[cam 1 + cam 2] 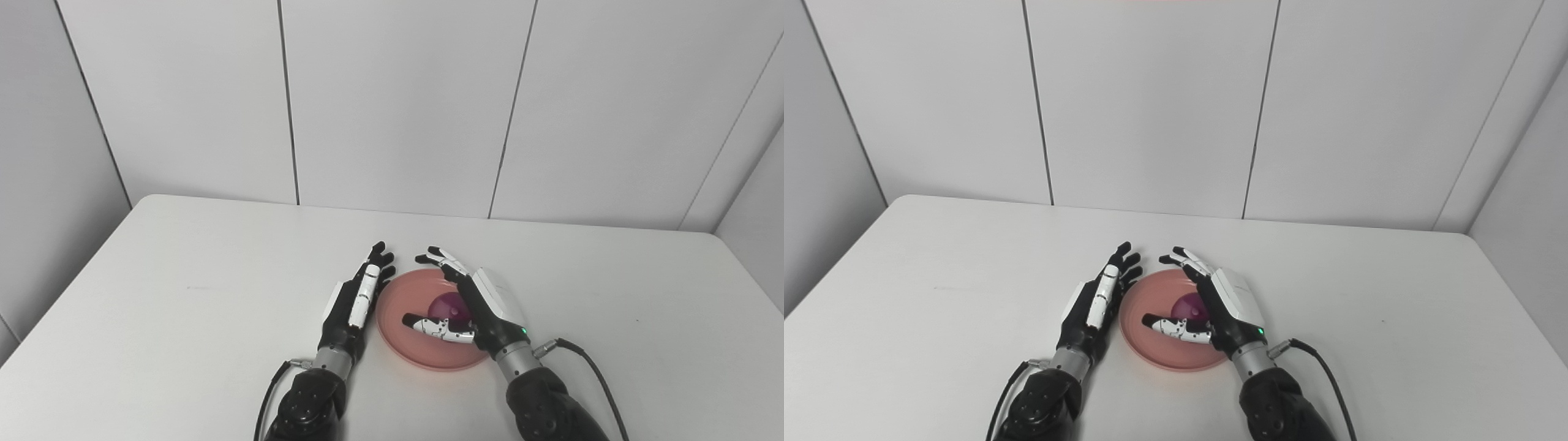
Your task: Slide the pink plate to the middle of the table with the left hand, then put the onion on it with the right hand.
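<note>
Two black robot arms, each ending in a silver metal wrist collar. The left hand [357,298] and right hand [474,306] are black with white plates on the fingers; the right carries a large white cover on its back and a small green light near the wrist. A black cable plugs in beside each wrist.

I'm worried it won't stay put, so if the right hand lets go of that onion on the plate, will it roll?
The onion looks round and smooth, so it may roll a little. The pink plate has a raised rim, which would likely stop it. The right hand is cupped around it, fingers spread.
</note>
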Available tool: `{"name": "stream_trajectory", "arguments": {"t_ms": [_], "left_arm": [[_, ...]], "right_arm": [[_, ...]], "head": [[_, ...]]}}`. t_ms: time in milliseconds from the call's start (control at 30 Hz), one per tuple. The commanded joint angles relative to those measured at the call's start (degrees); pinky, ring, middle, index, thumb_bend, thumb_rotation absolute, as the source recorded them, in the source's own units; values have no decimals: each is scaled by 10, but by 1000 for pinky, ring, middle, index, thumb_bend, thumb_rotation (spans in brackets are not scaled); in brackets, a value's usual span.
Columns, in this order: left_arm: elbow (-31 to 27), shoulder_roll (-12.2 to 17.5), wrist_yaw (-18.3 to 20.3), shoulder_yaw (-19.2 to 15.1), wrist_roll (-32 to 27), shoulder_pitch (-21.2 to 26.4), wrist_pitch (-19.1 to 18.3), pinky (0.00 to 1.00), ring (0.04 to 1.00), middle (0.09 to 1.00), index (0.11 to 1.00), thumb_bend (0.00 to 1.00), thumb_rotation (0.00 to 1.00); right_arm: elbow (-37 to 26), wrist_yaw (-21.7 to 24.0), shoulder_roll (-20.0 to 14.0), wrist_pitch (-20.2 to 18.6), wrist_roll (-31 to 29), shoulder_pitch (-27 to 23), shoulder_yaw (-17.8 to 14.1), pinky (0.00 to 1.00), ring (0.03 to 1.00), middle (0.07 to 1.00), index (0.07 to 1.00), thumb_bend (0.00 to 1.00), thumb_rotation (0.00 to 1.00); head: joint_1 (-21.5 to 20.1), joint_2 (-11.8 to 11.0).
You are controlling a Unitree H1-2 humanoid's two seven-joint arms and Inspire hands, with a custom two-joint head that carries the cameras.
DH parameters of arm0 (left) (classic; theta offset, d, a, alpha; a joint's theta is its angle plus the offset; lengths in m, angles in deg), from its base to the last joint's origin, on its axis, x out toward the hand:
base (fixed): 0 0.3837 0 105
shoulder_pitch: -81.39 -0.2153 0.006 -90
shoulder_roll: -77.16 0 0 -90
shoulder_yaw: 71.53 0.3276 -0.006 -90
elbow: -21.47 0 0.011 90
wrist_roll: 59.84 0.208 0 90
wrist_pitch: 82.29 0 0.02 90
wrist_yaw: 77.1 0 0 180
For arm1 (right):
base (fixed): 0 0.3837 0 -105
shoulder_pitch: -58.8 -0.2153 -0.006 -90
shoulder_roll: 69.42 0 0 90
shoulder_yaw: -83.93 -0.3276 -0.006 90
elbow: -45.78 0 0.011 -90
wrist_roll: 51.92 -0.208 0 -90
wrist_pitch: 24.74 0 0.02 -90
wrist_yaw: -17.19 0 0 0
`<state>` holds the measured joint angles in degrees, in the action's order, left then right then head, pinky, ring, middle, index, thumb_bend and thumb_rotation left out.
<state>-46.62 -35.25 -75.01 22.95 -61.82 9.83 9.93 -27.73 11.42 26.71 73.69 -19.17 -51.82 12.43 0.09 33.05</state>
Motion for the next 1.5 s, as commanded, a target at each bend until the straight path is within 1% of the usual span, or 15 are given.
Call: {"name": "stream_trajectory", "arguments": {"t_ms": [0, 33, 100, 133, 200, 300, 433, 533, 633, 700, 767, 900, 1167, 1333, 1467], "left_arm": [[11, 3, 3, -5, -4, -3, -13, 924, 921, 931, 935, 544, 1000], [12, 4, 4, -6, -5, -3, -13, 922, 918, 929, 933, 539, 1000], [13, 4, 5, -7, -5, -3, -14, 923, 917, 929, 934, 535, 1000], [13, 4, 5, -7, -5, -3, -14, 921, 916, 927, 935, 536, 1000], [12, 5, 7, -7, -6, -3, -14, 920, 916, 925, 935, 538, 1000], [14, 7, 9, -8, -6, -2, -12, 917, 915, 922, 932, 542, 1000], [13, 11, 10, -10, -6, -1, -14, 924, 913, 916, 931, 549, 1000], [13, 13, 11, -13, -5, -2, -14, 928, 915, 916, 929, 550, 1000], [10, 16, 12, -14, -4, -2, -15, 922, 915, 917, 930, 543, 1000], [12, 19, 14, -16, -4, -2, -13, 917, 914, 917, 930, 547, 1000], [14, 21, 16, -17, -5, -2, -11, 912, 911, 916, 928, 547, 1000], [16, 24, 17, -20, -5, -2, -10, 909, 905, 911, 926, 547, 1000], [25, 35, 21, -22, -4, 2, -4, 906, 904, 915, 936, 554, 1000], [30, 41, 25, -17, 5, 4, 7, 923, 919, 935, 951, 559, 1000], [38, 43, 21, -15, 12, 3, 25, 923, 923, 940, 956, 560, 1000]], "right_arm": [[-23, -12, -8, 36, -5, -15, -9, 836, 947, 956, 915, 703, 614], [-25, -11, -9, 38, -7, -14, -11, 859, 958, 966, 934, 724, 673], [-29, -6, -12, 44, -16, -10, -15, 876, 966, 974, 949, 735, 711], [-32, -4, -13, 48, -21, -9, -17, 899, 970, 980, 967, 757, 758], [-46, 14, -20, 50, -42, -3, -21, 937, 984, 992, 987, 781, 809], [-62, 32, -27, 51, -67, 4, -29, 954, 997, 999, 995, 784, 836], [-74, 33, -30, 58, -87, 14, -46, 922, 998, 1000, 1000, 713, 816], [-77, 25, -24, 38, -98, 27, -68, 901, 983, 1000, 997, 713, 839], [-84, 14, -19, 6, -80, 37, -83, 823, 927, 996, 991, 737, 963], [-80, 18, -15, 0, -97, 39, -95, 819, 922, 995, 991, 734, 993], [-70, 27, -11, 7, -124, 37, -106, 896, 960, 994, 993, 710, 998], [-55, 37, -8, 18, -156, 35, -117, 960, 992, 994, 997, 677, 1000], [-56, 46, 0, -14, -172, 36, -126, 963, 988, 990, 999, 679, 1000], [-51, 54, 1, -26, -189, 36, -136, 957, 985, 984, 999, 694, 1000], [-40, 60, -4, -22, -202, 33, -143, 934, 977, 978, 995, 686, 1000]], "head": [[-2, 0], [-4, 0], [-5, 0], [-5, 0], [-7, 0], [-11, 2], [-13, 2], [-14, 3], [-16, 3], [-18, 2], [-18, 2], [-19, 4], [-21, 6], [17, 5], [25, 5]]}}
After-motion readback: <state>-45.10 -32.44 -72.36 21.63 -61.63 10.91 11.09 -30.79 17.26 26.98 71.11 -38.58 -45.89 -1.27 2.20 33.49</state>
